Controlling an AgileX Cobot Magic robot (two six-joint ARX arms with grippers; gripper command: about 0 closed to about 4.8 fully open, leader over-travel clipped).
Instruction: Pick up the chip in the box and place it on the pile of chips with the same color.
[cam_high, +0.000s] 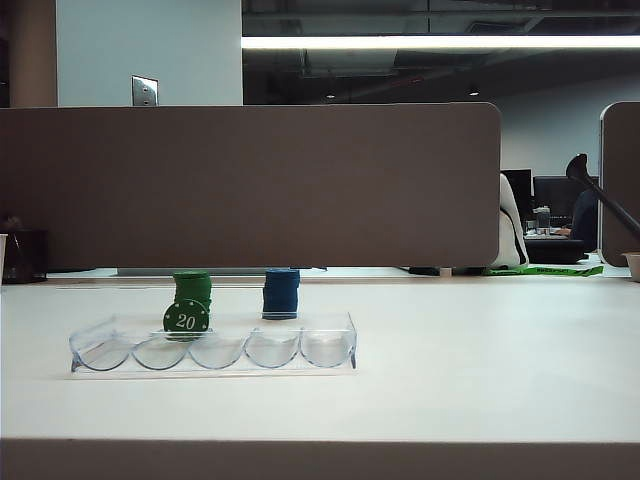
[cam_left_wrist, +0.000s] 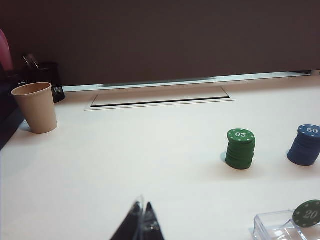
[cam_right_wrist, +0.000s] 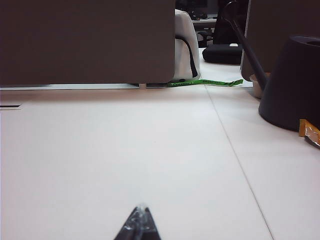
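The chip (cam_high: 186, 319) is standing on edge in the box (cam_high: 212, 347), in the second slot from its left end, its "20" facing the table's (cam_high: 480, 370) front edge. The pile of chips (cam_high: 192, 288) is sitting just behind the box, toward the table's back edge, with a blue stack (cam_high: 281, 293) beside it. The left gripper (cam_left_wrist: 142, 220) is hovering low with its fingers pressed together, holding nothing. The right gripper (cam_right_wrist: 138, 222) is apparently closed too, over bare table well clear of the box.
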